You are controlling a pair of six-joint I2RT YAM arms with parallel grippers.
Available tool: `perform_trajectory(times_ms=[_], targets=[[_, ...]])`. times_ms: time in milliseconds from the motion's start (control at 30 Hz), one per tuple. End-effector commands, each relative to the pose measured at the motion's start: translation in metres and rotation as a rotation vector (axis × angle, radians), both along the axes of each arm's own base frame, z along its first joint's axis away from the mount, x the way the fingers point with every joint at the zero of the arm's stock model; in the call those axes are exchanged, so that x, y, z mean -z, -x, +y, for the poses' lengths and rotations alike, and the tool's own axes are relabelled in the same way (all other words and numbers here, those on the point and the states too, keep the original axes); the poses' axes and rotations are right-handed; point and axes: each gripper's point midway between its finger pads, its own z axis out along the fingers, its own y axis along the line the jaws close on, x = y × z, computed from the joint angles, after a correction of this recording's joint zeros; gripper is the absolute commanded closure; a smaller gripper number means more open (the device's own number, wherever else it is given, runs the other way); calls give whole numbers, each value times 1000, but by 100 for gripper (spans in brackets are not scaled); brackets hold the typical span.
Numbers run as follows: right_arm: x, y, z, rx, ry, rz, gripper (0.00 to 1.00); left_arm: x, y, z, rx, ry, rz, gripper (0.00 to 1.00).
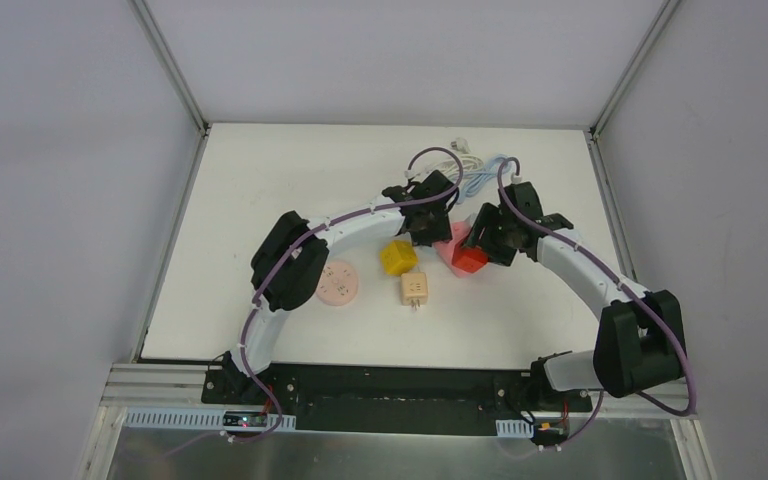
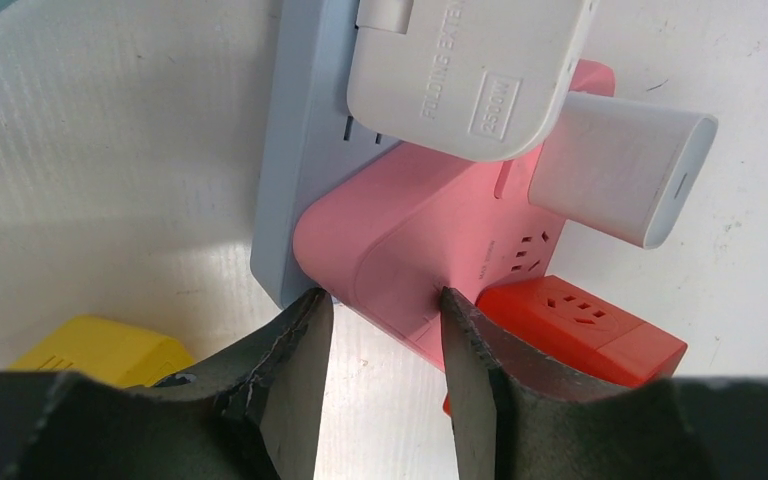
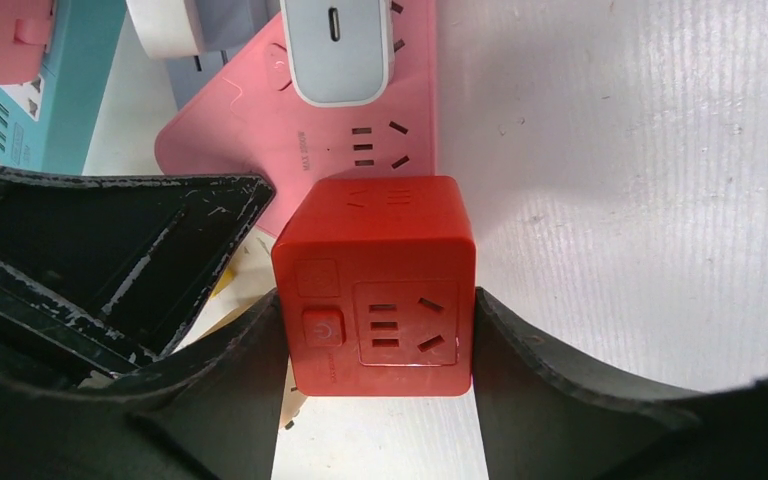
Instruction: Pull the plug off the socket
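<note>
Right claw (image 3: 375, 345) held the red cube (image 3: 375, 235) tight, with one finger on each side. The red cube sat touching the end of the pink socket (image 2: 410, 230), near the middle of the table (image 1: 260, 190). The left claw (image 2: 380, 310) was narrow and was at the near corner of the pink socket. A white charger (image 2: 620, 170) stuck in the pink socket too. A big white plug (image 2: 470, 70) sat by a blue strip (image 2: 300, 150). A yellow block (image 2: 100, 350) lay near
</note>
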Motion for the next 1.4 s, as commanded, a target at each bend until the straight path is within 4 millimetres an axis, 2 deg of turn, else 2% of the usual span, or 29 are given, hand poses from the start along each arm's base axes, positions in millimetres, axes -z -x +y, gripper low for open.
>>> perform_trajectory(times_ms=[0, 67, 200, 267, 367, 433, 500, 533, 633, 667, 800, 900, 967, 1033, 1133, 1233, 1367], targets=[[-30, -14, 15, -17, -81, -51, 91, 15, 15, -6, 43, -36, 31, 57], [-19, -12, 10, -4, -21, -54, 68, 15, 14, -6, 41, -37, 31, 57], [0, -10, -1, 29, 86, -52, 33, 15, 14, -5, 36, -43, 31, 57], [7, -8, -6, 41, 114, -43, 26, 15, 14, -4, 31, -48, 29, 57], [12, -7, -8, 48, 124, -42, 24, 15, 13, -3, 22, -52, 24, 58], [12, -8, -6, 44, 114, -46, 28, 15, 12, -1, 15, -55, 22, 58], [10, -9, -1, 31, 87, -50, 39, 15, 12, -1, 10, -56, 19, 60], [7, -10, 2, 23, 69, -54, 49, 15, 12, -1, 9, -57, 18, 60], [-10, -12, 11, 2, -3, -82, 91, 15, 11, 0, 2, -57, 15, 62], [-17, -13, 13, -2, -37, -91, 100, 15, 11, -1, 3, -56, 13, 62], [-39, -13, 26, -74, -225, -114, 100, 15, 9, -1, -3, -59, 11, 63], [-40, -11, 36, -131, -279, -109, 100, 15, 9, 0, -5, -65, 9, 64], [-30, -10, 37, -147, -215, -101, 100, 15, 9, 1, -6, -67, 9, 64], [-17, -9, 31, -157, -52, -113, 100, 15, 10, 0, -2, -69, 8, 64], [-10, -10, 18, -156, 79, -123, 100, 16, 10, 1, -2, -77, 11, 64], [-26, -19, 6, -134, 103, -184, 100, 16, 11, 1, -1, -82, 12, 64], [-56, -24, 13, -135, -112, -203, 100, 16, 11, 1, -2, -85, 14, 64]])
